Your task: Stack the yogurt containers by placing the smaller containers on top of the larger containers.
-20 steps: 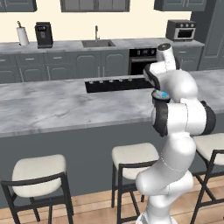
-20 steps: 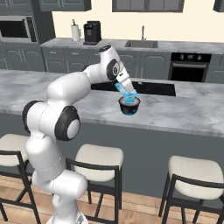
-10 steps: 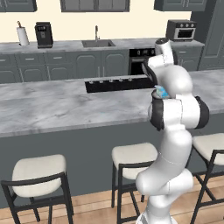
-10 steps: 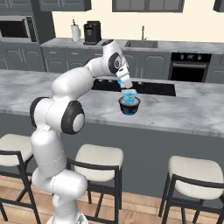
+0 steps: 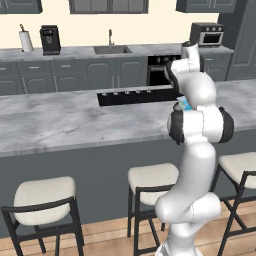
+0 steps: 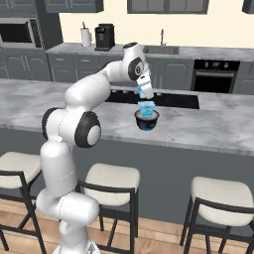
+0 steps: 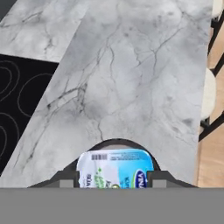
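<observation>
My gripper (image 6: pixel 146 101) reaches over the marble counter and is shut on the larger container (image 6: pixel 147 106), a pale blue-and-white yogurt tub. In the hand view the tub (image 7: pixel 116 168) shows its whitish top with a barcode, held between the two grey fingertips (image 7: pixel 70 180). It hangs just above the rim of a small dark bowl (image 6: pixel 137 116), whose dark edge (image 7: pixel 116 142) curves behind the tub. A bright-blue patch (image 6: pixel 146 125) shows low on the bowl; I cannot tell whether it is the smaller container. A sliver of the tub (image 5: pixel 182 104) peeks from behind the arm.
A black cooktop (image 6: pixel 173 100) lies in the counter just behind the bowl, and is at the left in the hand view (image 7: pixel 17 100). Bare marble (image 6: pixel 213 124) stretches right and left of the bowl. Stools (image 6: pixel 114 176) stand below the counter's near edge.
The gripper has carried the tub slightly up, above the dark bowl. The bowl has stayed in place.
</observation>
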Tool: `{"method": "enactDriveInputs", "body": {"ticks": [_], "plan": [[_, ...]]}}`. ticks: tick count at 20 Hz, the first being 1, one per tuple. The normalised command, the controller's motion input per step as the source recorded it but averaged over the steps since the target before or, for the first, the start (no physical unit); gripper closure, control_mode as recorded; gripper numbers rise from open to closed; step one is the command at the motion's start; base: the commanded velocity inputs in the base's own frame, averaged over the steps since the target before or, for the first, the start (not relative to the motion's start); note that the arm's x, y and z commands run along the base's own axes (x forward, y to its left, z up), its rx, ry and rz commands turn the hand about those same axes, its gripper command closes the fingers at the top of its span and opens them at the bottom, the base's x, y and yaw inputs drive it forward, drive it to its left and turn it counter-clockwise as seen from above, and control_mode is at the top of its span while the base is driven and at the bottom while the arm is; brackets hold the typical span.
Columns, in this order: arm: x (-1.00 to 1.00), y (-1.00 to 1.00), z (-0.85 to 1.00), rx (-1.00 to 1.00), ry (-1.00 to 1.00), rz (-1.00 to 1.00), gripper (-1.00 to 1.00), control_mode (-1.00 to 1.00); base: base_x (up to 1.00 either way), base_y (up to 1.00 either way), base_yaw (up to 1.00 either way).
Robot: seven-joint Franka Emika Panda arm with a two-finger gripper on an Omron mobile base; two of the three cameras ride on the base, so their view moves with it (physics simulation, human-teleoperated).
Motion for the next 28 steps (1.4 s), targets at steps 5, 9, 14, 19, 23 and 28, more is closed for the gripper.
{"method": "enactDriveInputs", "body": {"ticks": [5, 9, 14, 19, 23, 28], "plan": [[0.04, -0.12, -0.01, 0.03, 0.0, -0.02, 1.0, -1.0, 0.0, 0.0, 0.0], [0.0, 0.0, -0.03, 0.0, 0.0, 0.0, 1.0, -1.0, 0.0, 0.0, 0.0], [0.0, 0.0, -0.17, 0.0, 0.0, 0.0, 1.0, -1.0, 0.0, 0.0, 0.0], [0.0, 0.0, -0.21, 0.0, 0.0, 0.0, 1.0, -1.0, 0.0, 0.0, 0.0], [0.04, 0.0, -0.19, 0.0, 0.0, 0.0, 1.0, -1.0, 0.0, 0.0, 0.0], [0.11, -0.02, -0.13, 0.0, 0.0, -0.01, 1.0, -1.0, 0.0, 0.0, 0.0]]}}
